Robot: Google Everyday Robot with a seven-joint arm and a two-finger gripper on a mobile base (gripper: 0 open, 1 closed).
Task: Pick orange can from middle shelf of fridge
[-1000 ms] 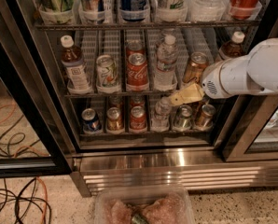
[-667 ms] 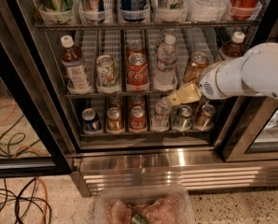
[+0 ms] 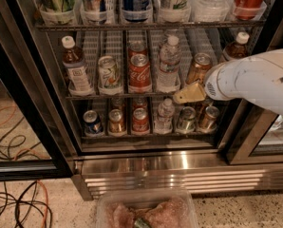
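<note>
The fridge [image 3: 34, 108] stands with its door open. The middle shelf [image 3: 117, 97] holds a brown bottle [image 3: 75, 65], a white-and-green can [image 3: 109, 72], a red Coca-Cola can [image 3: 139, 71], a water bottle [image 3: 169, 63], the orange can [image 3: 199, 66] and another brown bottle [image 3: 235, 45]. My gripper [image 3: 189, 94], tan at the tip of a white arm [image 3: 255, 77], comes in from the right. It sits at the shelf's front edge, just below and in front of the orange can, whose lower part it hides.
The top shelf [image 3: 146, 25] carries tall cans and bottles. The lower rack [image 3: 146, 136] holds several cans and a small bottle. The steel louvred base [image 3: 179, 175] is below. Cables [image 3: 18, 203] lie on the floor at left. A clear tub [image 3: 146, 210] is at the bottom edge.
The white arm has swung slightly lower at the right. The gripper stays at the front of the orange can. Nothing on the shelves has moved.
</note>
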